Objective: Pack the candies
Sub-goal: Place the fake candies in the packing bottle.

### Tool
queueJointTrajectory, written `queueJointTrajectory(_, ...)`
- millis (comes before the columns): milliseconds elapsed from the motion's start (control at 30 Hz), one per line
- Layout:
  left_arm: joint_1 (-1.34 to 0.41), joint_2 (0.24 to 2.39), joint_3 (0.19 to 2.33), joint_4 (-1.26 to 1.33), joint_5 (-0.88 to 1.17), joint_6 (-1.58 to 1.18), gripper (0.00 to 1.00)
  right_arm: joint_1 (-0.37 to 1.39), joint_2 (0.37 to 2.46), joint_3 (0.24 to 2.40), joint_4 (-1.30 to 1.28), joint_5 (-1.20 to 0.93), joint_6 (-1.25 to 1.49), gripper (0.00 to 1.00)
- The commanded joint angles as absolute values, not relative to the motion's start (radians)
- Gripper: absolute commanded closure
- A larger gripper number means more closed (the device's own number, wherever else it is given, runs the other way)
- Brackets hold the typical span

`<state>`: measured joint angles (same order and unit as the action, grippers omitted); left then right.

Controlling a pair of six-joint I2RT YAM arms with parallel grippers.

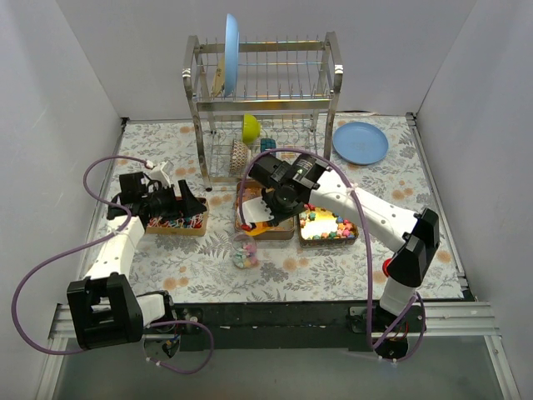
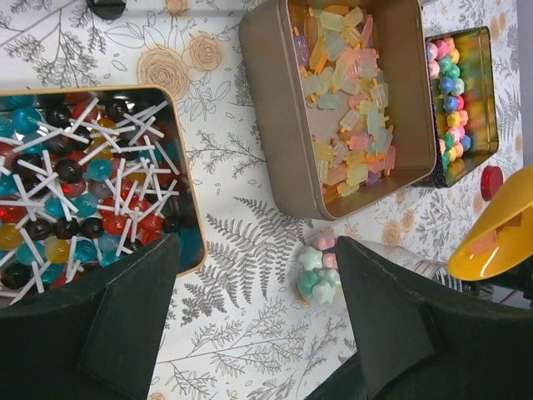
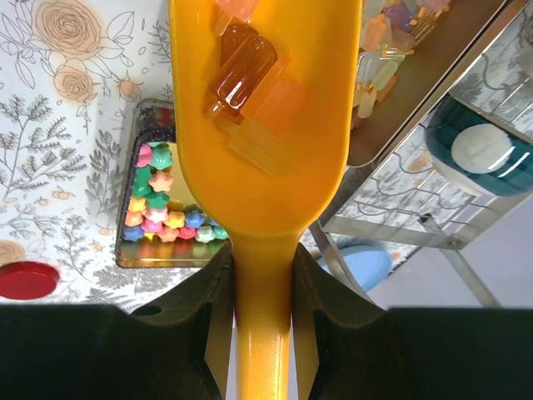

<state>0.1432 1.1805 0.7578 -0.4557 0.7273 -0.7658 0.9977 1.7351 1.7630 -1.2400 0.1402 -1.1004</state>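
Right claw (image 3: pixel 262 275): clamping the handle of an orange-yellow plastic scoop (image 3: pixel 266 167) that is carrying several pale orange-pink translucent candies (image 3: pixel 241 71). Left claw (image 2: pixel 258 258): standing apart, gripping nothing, hovering to the left of a small clear container (image 2: pixel 321 275) part-filled with pastel sweets. Hazard: the load is lying loose in the shallow scoop, so tipping short of the narrow container risks scattering pieces across the floral tablecloth (image 2: pixel 250 333).
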Motion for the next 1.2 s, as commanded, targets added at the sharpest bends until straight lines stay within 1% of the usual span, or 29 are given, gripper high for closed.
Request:
queueJointTrajectory(0,0.153,1.135,0.742,-0.408,0.715,-0.778,0.24,1.054,1.750,1.845,-1.304,0.273,-1.166,0.99)
queueJointTrajectory(267,0.155,1.147,0.738,-0.379,0.675,-0.796,0.25,1.129,1.740,1.821,-1.304,0.438,-1.247,0.99)
queueJointTrajectory(433,0.153,1.195,0.739,-0.371,0.620,-0.805,0.29,1.167,1.746,1.819,-1.304,0.511,-1.275,0.99)
queueJointTrajectory(467,0.155,1.206,0.739,-0.370,0.620,-0.808,0.32,1.172,1.747,1.821,-1.304,0.526,-1.284,0.99)
queueJointTrajectory(633,0.150,1.273,0.752,-0.356,0.603,-0.802,0.39,1.192,1.750,1.844,-1.304,0.569,-1.298,0.99)
queueJointTrajectory(700,0.150,1.292,0.756,-0.359,0.598,-0.796,0.46,1.196,1.747,1.853,-1.304,0.577,-1.299,0.99)
queueJointTrajectory(800,0.140,1.319,0.767,-0.359,0.604,-0.785,0.52,1.201,1.735,1.861,-1.304,0.586,-1.284,0.99)
queueJointTrajectory(967,0.107,1.383,0.775,-0.357,0.586,-0.762,0.55,1.203,1.706,1.887,-1.282,0.581,-1.235,0.99)
queueJointTrajectory(1100,0.077,1.433,0.793,-0.365,0.572,-0.736,0.58,1.203,1.652,1.856,-1.214,0.577,-1.187,0.99)
queueJointTrajectory(1133,0.072,1.445,0.795,-0.365,0.571,-0.733,0.60,1.201,1.640,1.847,-1.195,0.571,-1.166,0.99)
queueJointTrajectory(1167,0.066,1.462,0.801,-0.368,0.583,-0.730,0.63,1.198,1.616,1.844,-1.183,0.552,-1.119,0.99)
